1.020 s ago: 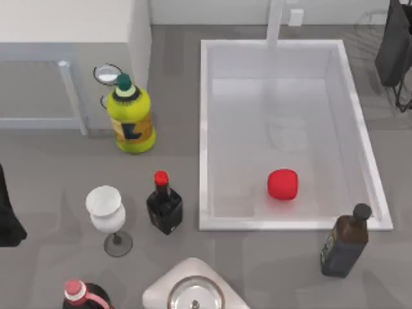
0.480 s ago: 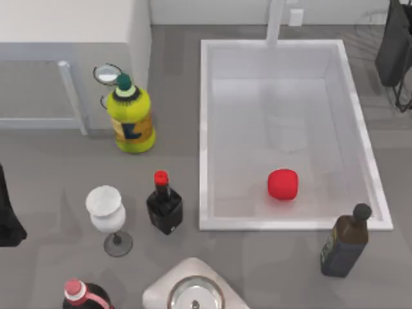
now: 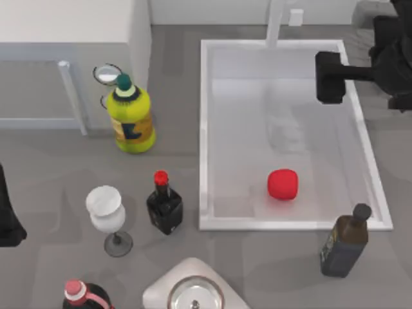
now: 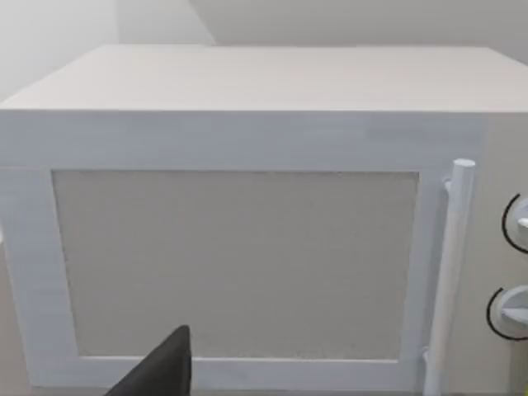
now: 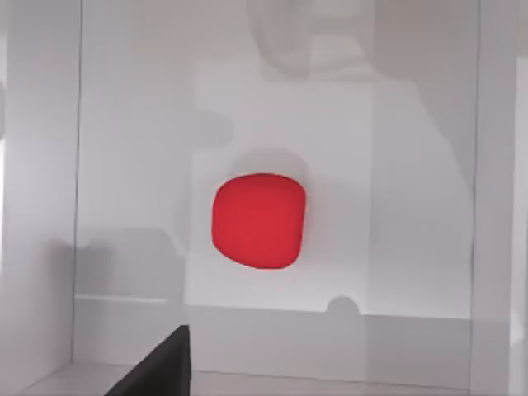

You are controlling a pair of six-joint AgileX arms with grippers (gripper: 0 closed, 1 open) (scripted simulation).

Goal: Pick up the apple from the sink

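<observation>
Apple (image 3: pixel 282 184) sits on the pale floor of the sink (image 3: pixel 205 135), toward the basin's near end & a bit right of centre, touching neither wall. In the right wrist view the apple (image 5: pixel 258 220) lies alone on the sink floor (image 5: pixel 412 206), nothing touching it.

Right claw (image 3: pixel 329 78) hangs over the sink's far right corner — well apart from the apple, black arm reaching in from the top view's right edge. Can't tell whether it's released or clenched (fingers not readable from above).

Left arm is parked at the left edge of the tabletop (image 3: pixel 58 174); its claw's state can't be told either. Its wrist view faces a white microwave (image 4: pixel 247 239) w/ a vertical handle.

Around the sink on the tabletop: yellow-green bottle (image 3: pixel 131 117) to the left, small dark bottle w/ red cap (image 3: pixel 164 204) just beside the sink's left wall, white wine glass (image 3: pixel 107 215) further left, dark brown bottle (image 3: pixel 345 242) near the sink's near right corner, round metal pot (image 3: pixel 194 295) at the near edge.
</observation>
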